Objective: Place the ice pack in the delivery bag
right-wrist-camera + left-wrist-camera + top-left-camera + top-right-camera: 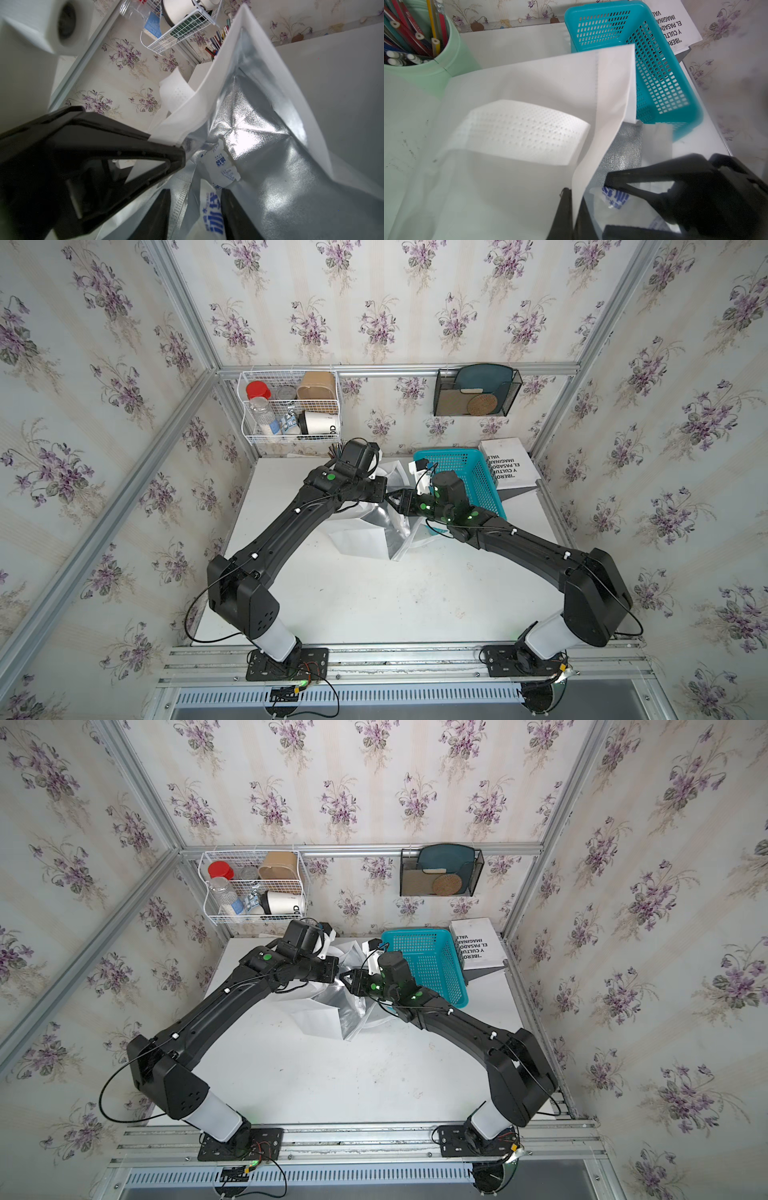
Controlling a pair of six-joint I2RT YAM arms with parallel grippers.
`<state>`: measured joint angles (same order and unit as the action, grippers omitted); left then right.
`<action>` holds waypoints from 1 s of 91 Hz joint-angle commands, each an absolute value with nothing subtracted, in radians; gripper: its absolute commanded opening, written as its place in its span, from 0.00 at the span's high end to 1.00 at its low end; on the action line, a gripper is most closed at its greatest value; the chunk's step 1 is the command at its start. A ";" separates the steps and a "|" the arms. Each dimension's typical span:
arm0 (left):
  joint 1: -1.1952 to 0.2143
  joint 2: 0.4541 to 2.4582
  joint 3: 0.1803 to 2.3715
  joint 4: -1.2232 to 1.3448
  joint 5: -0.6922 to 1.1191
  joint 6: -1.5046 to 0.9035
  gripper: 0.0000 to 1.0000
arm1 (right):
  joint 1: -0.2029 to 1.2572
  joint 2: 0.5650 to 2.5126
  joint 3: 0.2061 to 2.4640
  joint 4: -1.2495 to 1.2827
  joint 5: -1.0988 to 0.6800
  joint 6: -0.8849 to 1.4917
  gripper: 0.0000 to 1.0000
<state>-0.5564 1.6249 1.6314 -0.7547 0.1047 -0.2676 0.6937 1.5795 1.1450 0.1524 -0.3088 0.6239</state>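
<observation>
Far left, the green pencil cup (452, 62) is packed with pencils, and the wire rack (291, 438) on the wall holds a red-lidded jar (258, 389), a brown box and a white cup tipped on its side. Now the action: the left gripper (574, 209) is clamped tight on the white rim of the delivery bag (529, 83), holding the mouth open so the foil lining (259, 124) shows. And there's the ice pack (212, 216), white with blue print, already past the rim and reaching down into the foil! The right gripper (195, 199) has a finger on either side of it, set apart; whether they grip it or merely flank it, I cannot tell. This looks like the drop-off itself. Next the right jaws must spread fully so the pack falls to the bottom, then back out without catching the rim, while the left holds that mouth wide. Further right, the blue basket (660, 79) shows nothing in its visible part, and a book (509, 464) lies beyond.
</observation>
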 commanded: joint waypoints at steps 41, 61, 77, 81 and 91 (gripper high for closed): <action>-0.547 1.606 1.597 -0.698 0.114 -0.265 1.00 | 0.686 1.421 1.138 0.157 -0.291 0.449 0.31; -0.511 1.592 1.568 -0.695 0.138 -0.264 1.00 | 0.475 1.254 0.943 0.157 -0.252 0.390 0.22; -0.487 1.588 1.554 -0.684 0.187 -0.269 1.00 | 0.275 1.509 1.114 -0.298 -0.296 0.228 0.25; -0.486 1.588 1.554 -0.683 0.191 -0.268 1.00 | 0.251 1.587 1.170 -0.387 -0.278 0.211 0.27; -0.485 1.587 1.553 -0.684 0.196 -0.267 1.00 | 0.248 1.718 1.269 -0.516 -0.231 0.259 0.25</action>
